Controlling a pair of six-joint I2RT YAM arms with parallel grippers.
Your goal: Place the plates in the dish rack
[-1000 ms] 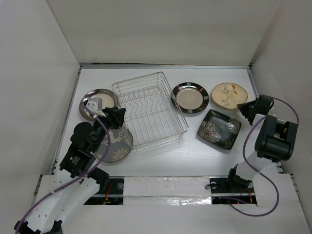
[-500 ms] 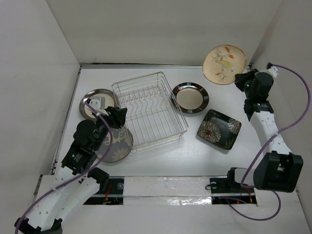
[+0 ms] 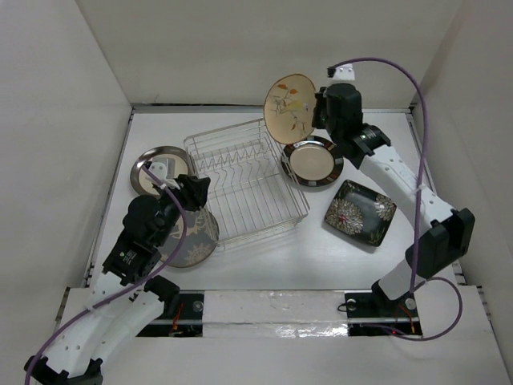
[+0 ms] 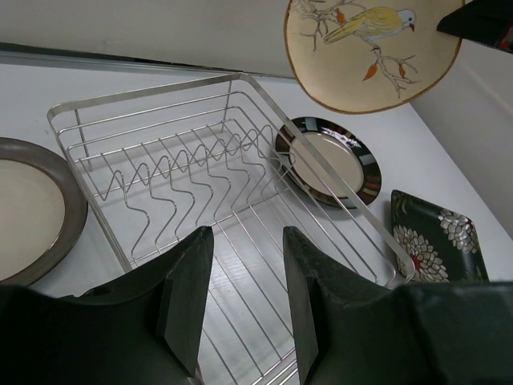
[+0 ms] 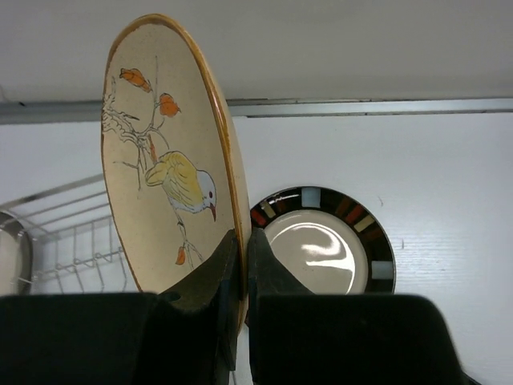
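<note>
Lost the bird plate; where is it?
Top view: the bird plate hangs on edge in the right gripper, over the far right corner of the rack, beside the dark-rimmed plate.

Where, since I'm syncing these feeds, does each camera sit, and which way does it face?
Top external: above and behind the robot, looking down on the white table; the left arm and right arm show.
Left wrist: on the left arm, raised, facing across the silver wire dish rack; its open left gripper frames the bottom.
Right wrist: on the raised right arm, facing the back wall; the right gripper clamps the tan round bird-painted plate.
All three share that plate and the dark-rimmed round cream-centred plate.
</note>
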